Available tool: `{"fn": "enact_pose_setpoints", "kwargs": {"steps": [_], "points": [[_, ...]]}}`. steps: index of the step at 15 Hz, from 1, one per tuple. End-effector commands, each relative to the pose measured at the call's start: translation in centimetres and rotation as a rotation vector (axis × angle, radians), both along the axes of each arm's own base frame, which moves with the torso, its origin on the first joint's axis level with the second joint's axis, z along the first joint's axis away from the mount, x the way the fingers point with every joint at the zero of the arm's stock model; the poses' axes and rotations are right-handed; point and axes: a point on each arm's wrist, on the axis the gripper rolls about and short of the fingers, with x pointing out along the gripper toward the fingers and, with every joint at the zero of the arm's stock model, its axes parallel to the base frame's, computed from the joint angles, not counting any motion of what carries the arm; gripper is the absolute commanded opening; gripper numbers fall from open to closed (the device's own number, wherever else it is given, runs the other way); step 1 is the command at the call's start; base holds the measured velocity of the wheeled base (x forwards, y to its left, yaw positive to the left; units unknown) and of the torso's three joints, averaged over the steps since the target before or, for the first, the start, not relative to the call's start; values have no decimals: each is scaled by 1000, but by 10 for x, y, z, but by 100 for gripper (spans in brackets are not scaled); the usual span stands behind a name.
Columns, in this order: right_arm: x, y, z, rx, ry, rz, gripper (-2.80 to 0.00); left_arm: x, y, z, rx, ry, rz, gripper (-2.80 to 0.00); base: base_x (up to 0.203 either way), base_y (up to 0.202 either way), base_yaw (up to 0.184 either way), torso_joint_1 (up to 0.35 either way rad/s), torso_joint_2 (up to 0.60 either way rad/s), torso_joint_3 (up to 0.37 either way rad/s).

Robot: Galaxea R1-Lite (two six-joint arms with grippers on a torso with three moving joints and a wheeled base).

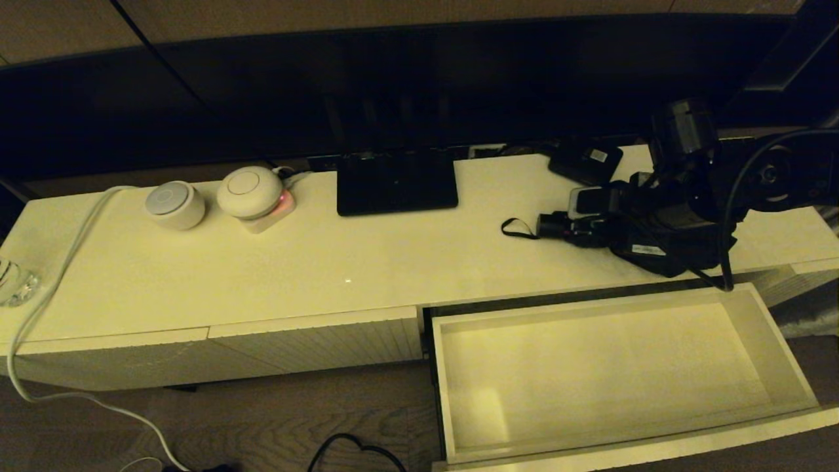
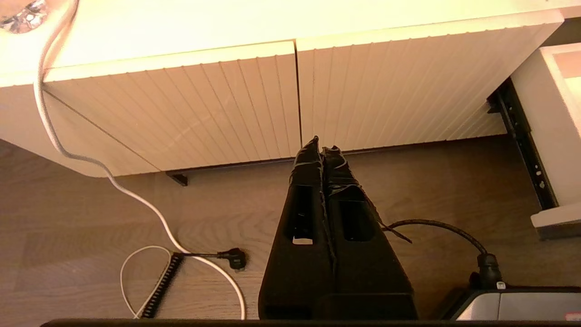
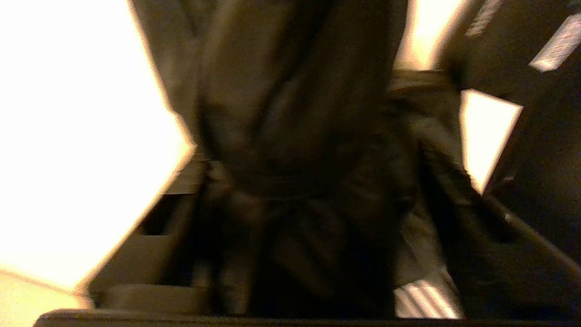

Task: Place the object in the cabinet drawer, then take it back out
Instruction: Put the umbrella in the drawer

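The umbrella [image 1: 593, 231] lies on the cabinet top [image 1: 262, 275] at the right, just behind the open drawer [image 1: 780, 347], with its short handle and wrist loop [image 1: 518, 228] pointing left. The drawer is pulled well out and nothing lies in it, so the first half of the task looks not yet done.

The right gripper [image 1: 645, 226] is down over the bunchy right end of the umbrella. From the head view its fingers are lost among black fabric and arm parts, and the right wrist view shows mostly dark folds of umbrella [image 3: 290, 136] close up. The fingers are spread, but I cannot tell whether they are pinching the fabric.

The left gripper [image 2: 321, 145] hangs low in front of the shut ribbed fronts [image 2: 181, 104] at the left, over the floor, its fingers pressed together on nothing. It seems parked.

As for handling: the umbrella should be light, with a stiff core under soft, loose cloth. The cloth will likely squash and slide under the fingers, so a hold on fabric alone could slip or let the thing droop. A grip across the middle of the body, squeezing through the cloth to the folded ribs and shaft, looks safest. The handle is hard and firm but far from the balance point, so lifting there may tip the heavier end down. The loop could snag on the drawer's rim during the drop.
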Motion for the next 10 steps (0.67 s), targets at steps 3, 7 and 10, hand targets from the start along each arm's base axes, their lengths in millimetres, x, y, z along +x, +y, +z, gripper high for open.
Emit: {"fn": "enact_pose_setpoints", "kwargs": {"steps": [3,7,10], "points": [[-2,-4,-4,-8,39,-23,-280,0,0,-1,0,3,1,-280,0,0,0,0,0,0],[-3,-6,-8,19,51,-48,-280,0,0,-1,0,3,1,-280,0,0,0,0,0,0],[-9,-8,-1,38,27,-59,-280,0,0,-1,0,3,1,-280,0,0,0,0,0,0]]}}
